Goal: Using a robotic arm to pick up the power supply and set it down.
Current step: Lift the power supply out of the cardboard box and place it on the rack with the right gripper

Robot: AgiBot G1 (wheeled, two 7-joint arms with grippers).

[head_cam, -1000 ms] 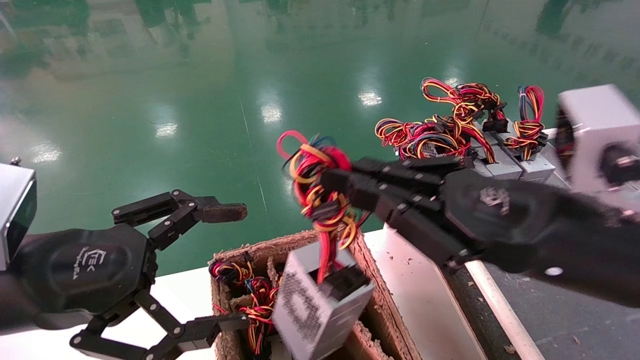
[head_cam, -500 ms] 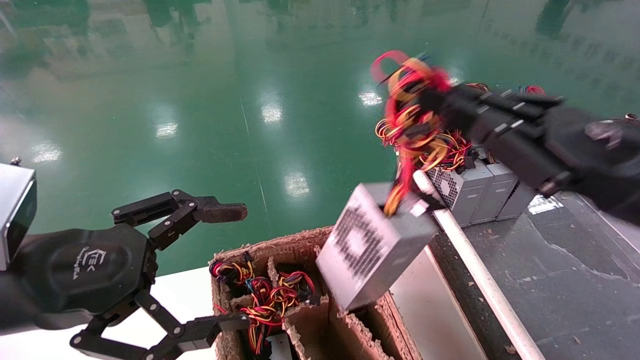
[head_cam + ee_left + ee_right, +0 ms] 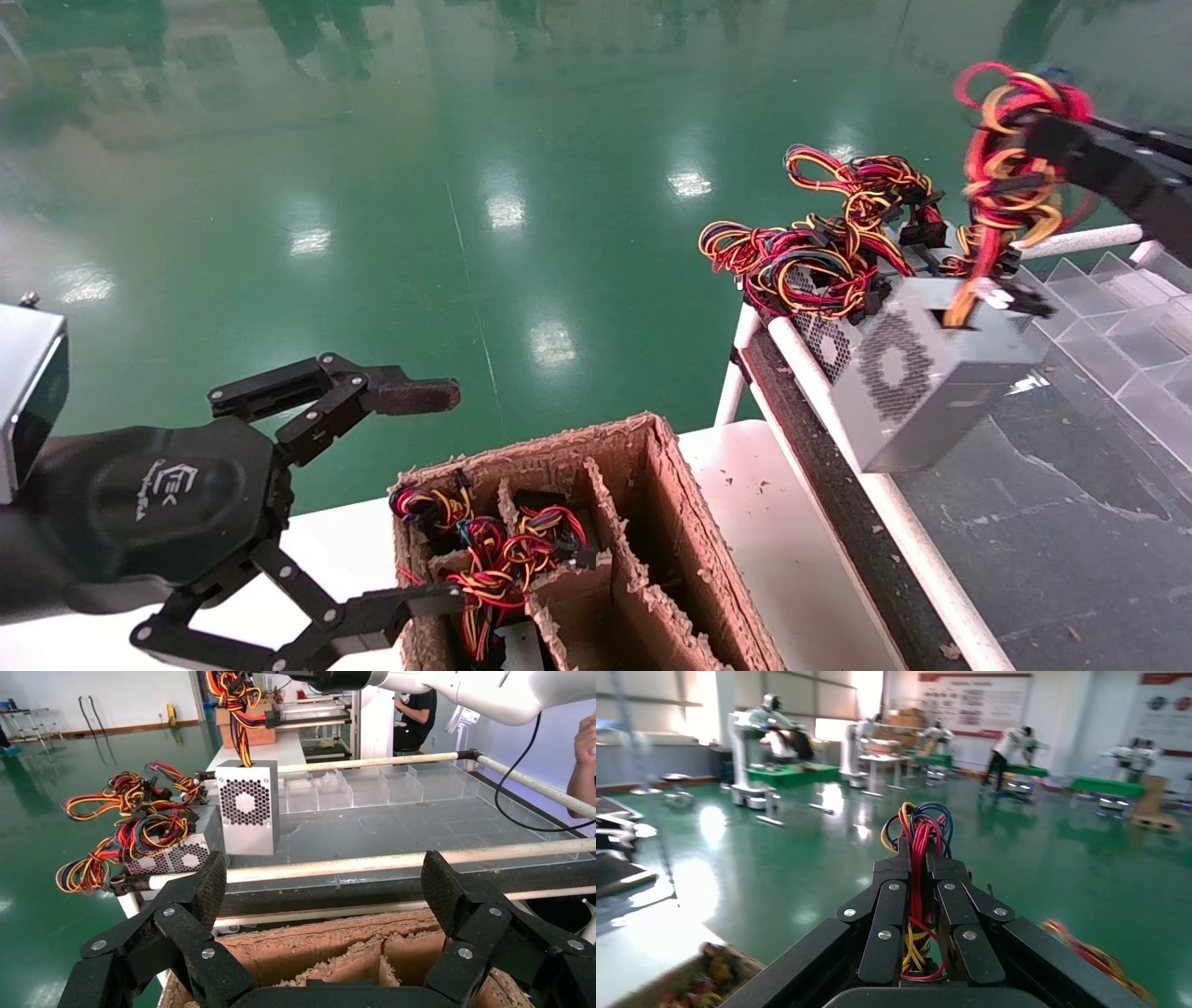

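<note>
The power supply (image 3: 917, 373), a grey box with a honeycomb vent face, hangs by its wires in the air over the dark belt (image 3: 1043, 522). My right gripper (image 3: 1041, 140) is at the upper right, shut on the looped bundle of red, yellow and black wires (image 3: 1010, 163). In the right wrist view the red wires (image 3: 919, 836) run between the closed fingers of that gripper (image 3: 919, 862). The left wrist view shows the power supply (image 3: 246, 808) dangling upright beyond the rail. My left gripper (image 3: 438, 499) stays parked at the lower left beside the carton, wide open (image 3: 325, 885) and holding nothing.
A brown cardboard carton (image 3: 684, 503) with dividers holds more wired units (image 3: 494, 559). Other power supplies with wire bundles (image 3: 829, 261) stand at the belt's far end. A white rail (image 3: 894, 522) edges the belt; clear plastic compartments (image 3: 1117, 308) lie at its right. Green floor lies beyond.
My right gripper has lifted the power supply out of the carton by its wires and carried it right, over the belt. The left arm has not moved.
</note>
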